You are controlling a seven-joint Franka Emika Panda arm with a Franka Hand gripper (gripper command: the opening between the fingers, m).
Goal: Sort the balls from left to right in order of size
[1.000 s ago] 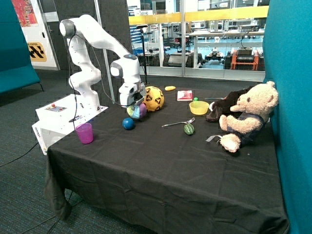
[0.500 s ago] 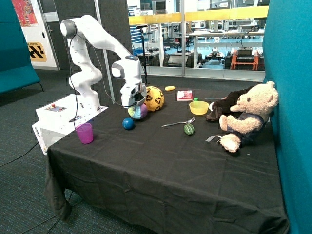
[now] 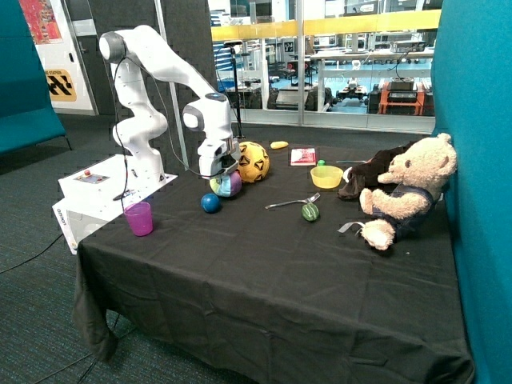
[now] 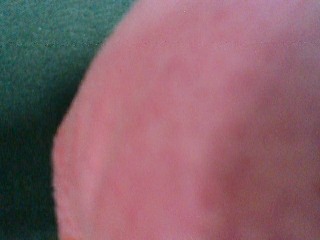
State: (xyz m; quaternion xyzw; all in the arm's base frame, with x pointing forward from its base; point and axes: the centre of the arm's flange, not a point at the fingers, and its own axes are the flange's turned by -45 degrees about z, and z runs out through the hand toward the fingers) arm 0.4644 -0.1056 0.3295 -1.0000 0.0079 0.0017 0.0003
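Observation:
My gripper (image 3: 223, 176) is down on a multicoloured ball (image 3: 228, 186) and open, low over the black tablecloth. The ball's pink surface (image 4: 200, 130) fills the wrist view. A larger yellow ball with black marks (image 3: 254, 161) sits just behind it, touching or nearly so. A small blue ball (image 3: 210, 203) lies in front, toward the pink cup. A small green striped ball (image 3: 310, 212) lies nearer the teddy bear. A tiny green ball (image 3: 321, 163) sits behind the yellow bowl.
A pink cup (image 3: 138, 218) stands near the table's left edge. A spoon (image 3: 290, 202), a yellow bowl (image 3: 326, 177), a red book (image 3: 303, 156), a yellow object (image 3: 278, 145) and a teddy bear (image 3: 404, 192) on dark cloth fill the right and back.
My gripper and the multicoloured ball have hardly moved. The other balls have not moved.

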